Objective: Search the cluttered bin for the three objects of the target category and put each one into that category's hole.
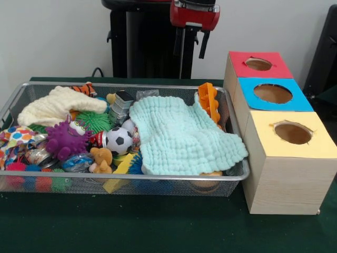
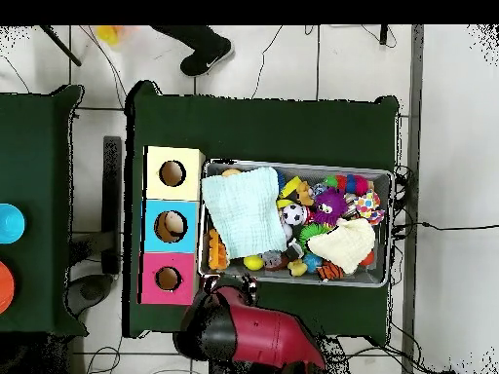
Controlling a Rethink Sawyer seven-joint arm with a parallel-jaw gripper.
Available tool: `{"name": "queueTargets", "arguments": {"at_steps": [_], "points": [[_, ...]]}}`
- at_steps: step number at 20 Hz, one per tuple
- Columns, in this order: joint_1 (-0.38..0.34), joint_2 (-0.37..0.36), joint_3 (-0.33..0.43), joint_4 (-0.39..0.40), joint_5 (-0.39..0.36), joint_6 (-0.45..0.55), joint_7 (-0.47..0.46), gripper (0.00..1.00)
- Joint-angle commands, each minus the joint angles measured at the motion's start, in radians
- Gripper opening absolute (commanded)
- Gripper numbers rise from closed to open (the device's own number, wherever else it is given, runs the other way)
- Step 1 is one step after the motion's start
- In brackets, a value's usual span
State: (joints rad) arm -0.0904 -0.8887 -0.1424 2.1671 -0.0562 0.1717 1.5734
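A wire mesh bin (image 1: 131, 179) (image 2: 392, 229) holds a heap of toys and cloths. A pale blue-green cloth (image 1: 181, 137) (image 2: 246, 209) covers its side nearest the boxes. A cream cloth (image 1: 55, 105) (image 2: 346, 243), a purple spiky toy (image 1: 66, 139) (image 2: 331, 203), a soccer ball (image 1: 119, 140) (image 2: 292, 214), a green spiky ball (image 1: 95, 121) and an orange toy (image 1: 208, 101) lie among the rest. Beside the bin stand a red box (image 1: 263, 66) (image 2: 168, 279), a blue box (image 1: 274, 95) (image 2: 171, 226) and a yellow box (image 1: 292, 134) (image 2: 173, 173), each with a round hole on top. My gripper (image 1: 192, 45) (image 2: 230, 285) hangs open and empty, high over the bin's edge near the red box.
A green cloth covers the table (image 1: 158, 226) (image 2: 263, 127). A small brown bear (image 1: 101, 159) and a tiger toy (image 1: 84, 89) sit in the bin. A person's shoe (image 2: 207, 56) shows on the floor beyond the table. A second table (image 2: 29, 195) stands beyond the boxes.
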Motion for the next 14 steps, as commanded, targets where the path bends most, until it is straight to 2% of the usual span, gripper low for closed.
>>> {"name": "queueTargets", "arguments": {"at_steps": [1,11,14], "points": [[-0.031,0.043,0.021,-0.13,-0.063,-0.058,0.084,1.0],[-0.06,0.139,0.033,-0.182,-0.097,-0.192,0.115,1.0],[-0.071,0.142,0.042,-0.189,-0.101,-0.208,0.115,1.0]]}}
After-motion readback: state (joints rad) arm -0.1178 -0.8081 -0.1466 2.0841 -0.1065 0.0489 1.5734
